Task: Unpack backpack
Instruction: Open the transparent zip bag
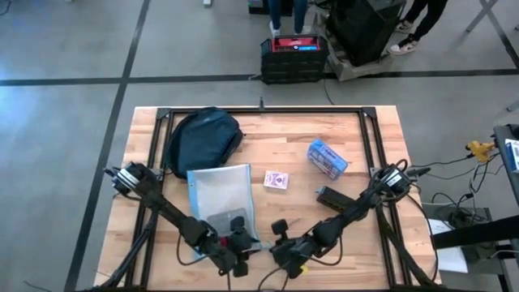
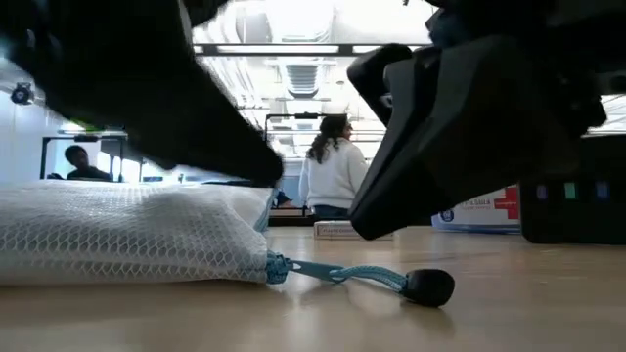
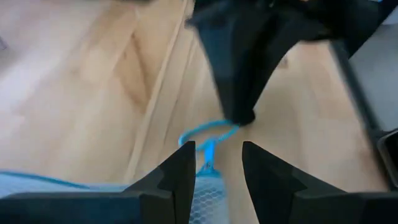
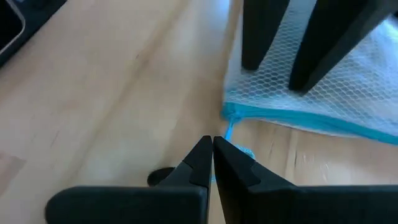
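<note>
Unpacking looks well along: the dark navy soft fabric backpack [image 1: 203, 138] lies well beyond both tools, while the left tool [image 3: 214, 174], fingers apart, and the right tool [image 4: 212, 163], fingers together, meet at the white mesh zip pouch's [image 1: 220, 195] blue pull cord [image 2: 342, 275].

Ceiling strip lights [image 2: 293, 49] are glaring white in the low view, leaving the arms as blurred silhouettes (nearly black). Both wrist views are showing a soft, evenly lit bench [image 4: 93, 93].
</note>
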### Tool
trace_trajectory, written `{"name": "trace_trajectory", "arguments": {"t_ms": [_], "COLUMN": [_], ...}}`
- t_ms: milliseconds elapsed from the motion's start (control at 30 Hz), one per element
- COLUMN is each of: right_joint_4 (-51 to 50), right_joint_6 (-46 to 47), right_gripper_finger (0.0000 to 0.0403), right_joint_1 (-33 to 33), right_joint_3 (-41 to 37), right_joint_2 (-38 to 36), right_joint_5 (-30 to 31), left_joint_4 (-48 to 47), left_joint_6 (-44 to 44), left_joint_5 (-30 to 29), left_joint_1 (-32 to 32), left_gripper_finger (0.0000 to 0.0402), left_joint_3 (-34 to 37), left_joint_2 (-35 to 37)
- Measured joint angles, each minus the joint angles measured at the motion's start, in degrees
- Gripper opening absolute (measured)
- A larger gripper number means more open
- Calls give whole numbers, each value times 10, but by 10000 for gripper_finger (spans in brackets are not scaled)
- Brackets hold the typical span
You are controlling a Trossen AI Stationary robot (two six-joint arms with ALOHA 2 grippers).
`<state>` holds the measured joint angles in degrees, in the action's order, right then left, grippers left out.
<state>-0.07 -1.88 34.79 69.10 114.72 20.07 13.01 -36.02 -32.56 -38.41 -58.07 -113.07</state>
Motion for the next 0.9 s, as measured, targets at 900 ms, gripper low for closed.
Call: {"name": "trace_trajectory", "arguments": {"t_ms": [900], "right_joint_4": [-21], "right_joint_6": [-87], "right_gripper_finger": [0], "right_joint_1": [-122], "right_joint_3": [-4], "right_joint_2": [29], "right_joint_5": [-75], "left_joint_4": [-107], "left_joint_6": [-38], "left_joint_5": [65], "left_joint_1": [-40], "left_gripper_finger": [116], "left_joint_3": [-5], "left_joint_2": [-9]}}
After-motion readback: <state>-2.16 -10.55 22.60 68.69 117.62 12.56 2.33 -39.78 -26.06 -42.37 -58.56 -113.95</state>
